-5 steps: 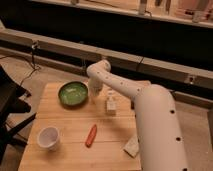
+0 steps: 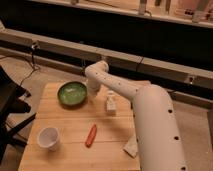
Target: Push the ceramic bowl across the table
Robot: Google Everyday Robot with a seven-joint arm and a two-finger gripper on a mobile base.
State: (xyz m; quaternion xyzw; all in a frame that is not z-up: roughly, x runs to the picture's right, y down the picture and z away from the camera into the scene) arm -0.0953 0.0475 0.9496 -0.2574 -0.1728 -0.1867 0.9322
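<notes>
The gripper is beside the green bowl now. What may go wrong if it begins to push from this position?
1. The gripper is at the right side of the ceramic bowl, which lies near the far left corner of the table. A long push leftward may send the bowl over the edge.
2. The small white object stands close to the arm. A sweep of the arm may knock it over.

Upright green ceramic bowl [image 2: 71,93] far-left on table [image 2: 70,125], pincer [image 2: 93,91] alongside.
</notes>
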